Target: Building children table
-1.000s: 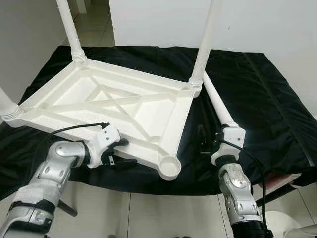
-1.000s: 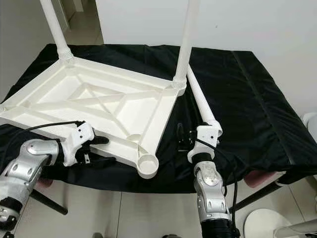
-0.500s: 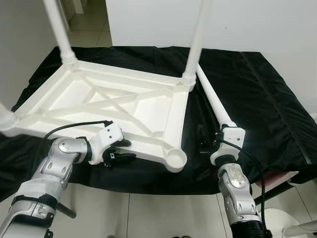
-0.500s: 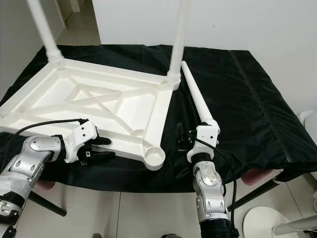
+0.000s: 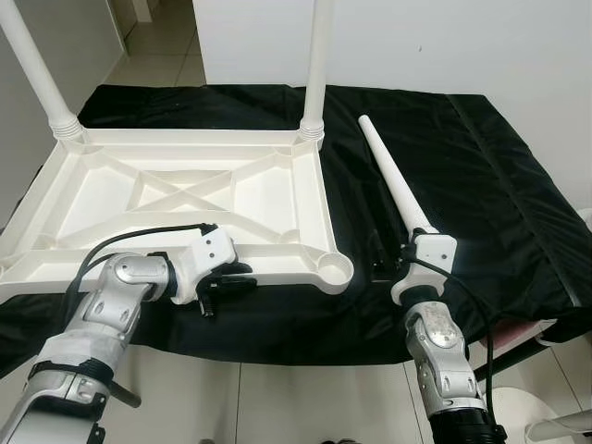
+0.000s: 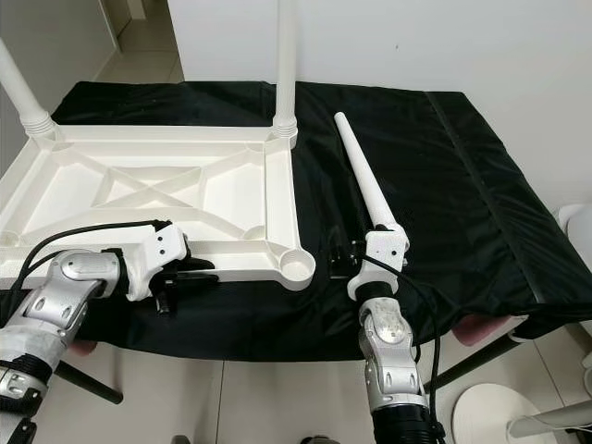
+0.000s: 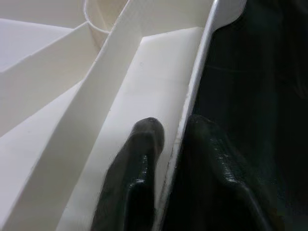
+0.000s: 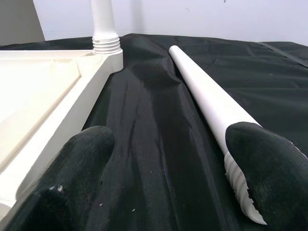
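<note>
The white children's table top [image 5: 176, 199] lies upside down on the black cloth, near rim along the front edge. Two legs stand screwed into its far corners, one on the left [image 5: 37, 74] and one on the right [image 5: 317, 65]. The near right corner socket [image 5: 335, 268] holds nothing. My left gripper [image 5: 236, 276] is shut on the near rim, pinching it [image 7: 175, 130] between both fingers. A loose white leg [image 5: 393, 180] rests on the cloth to the right. My right gripper [image 8: 171, 134] stands open at its threaded end [image 8: 238, 187], which lies against one finger.
The black cloth [image 5: 481, 176] covers a table with open room on its right half. A pink object [image 5: 523, 333] pokes out under the cloth's right front corner. A white round base [image 5: 546, 421] stands on the tiled floor at lower right.
The table top has swung round with my left gripper on its rim, so its near rim is now square to the front edge. The loose leg lies fully uncovered. The right arm stayed put.
</note>
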